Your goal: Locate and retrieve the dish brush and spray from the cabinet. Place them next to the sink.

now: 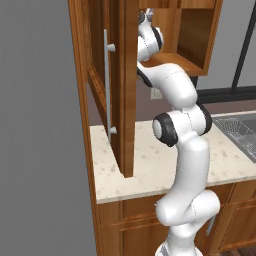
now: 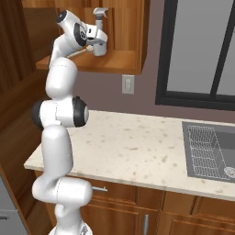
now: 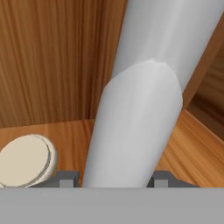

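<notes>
Arm [image 2: 59,133] stretched up from the base into the open cabinet [image 2: 124,59], pincer [image 2: 98,43] level with the lower shelf. Spray [image 2: 99,27] upright on that shelf, trigger head above the hand, body between the two fingers. In the hand view, spray [image 3: 140,118] close up and leaning across the picture, pale grey-white, narrower neck above a wider body; finger tips [image 3: 65,178] standing just beside the body on either side, about half closed round it. Cannot tell whether the pads actually press it or merely flank it; bottle base hidden, so lifted or resting also not clear. Round cream disc [image 3: 26,159] lying on the shelf boards to the left of the spray in the hand view, near it but apart.

In the left base view, cabinet door [image 1: 107,85] swung wide open toward the camera, long silver bar handle [image 1: 106,82] running down its face, wrist reaching in behind the door edge. Beige speckled tabletop [image 2: 137,151] below the cabinet, sink [image 2: 211,151] set into it well to the right, wire rack inside the basin. Wall outlet [image 2: 128,84] under the cabinet, dark-framed window [image 2: 197,50] above the sink.
</notes>
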